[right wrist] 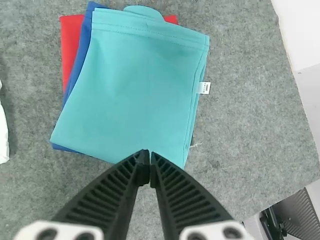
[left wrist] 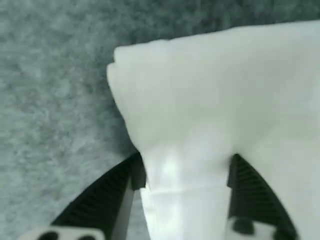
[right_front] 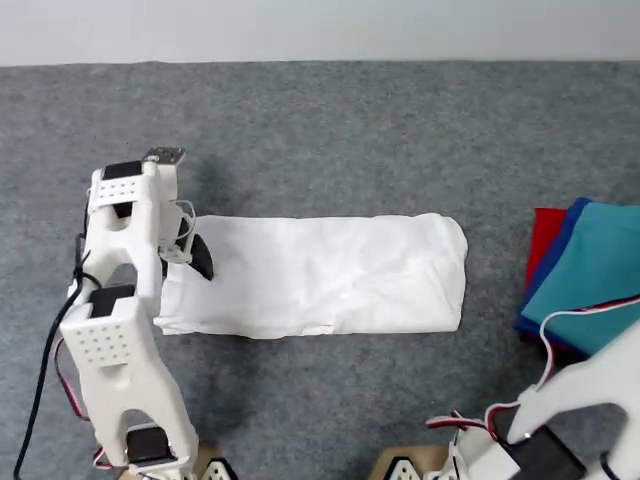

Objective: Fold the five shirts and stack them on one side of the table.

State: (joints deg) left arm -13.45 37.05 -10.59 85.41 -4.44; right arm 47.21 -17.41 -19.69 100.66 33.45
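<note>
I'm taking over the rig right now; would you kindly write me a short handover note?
Left tool: closing on the end of the white shirt.
Right tool: shut, empty, at the edge of the teal shirt.
The white shirt lies mid-table, folded to a long strip. The teal shirt tops the blue shirt and red shirt on the right side of the table.
Done: three stacked.
Left: finish folding the white shirt, then stack it.

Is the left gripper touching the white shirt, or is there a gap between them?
Touching. In the left wrist view a fold of the white shirt sits between the fingers of the left gripper, both against the cloth with no gap.
</note>
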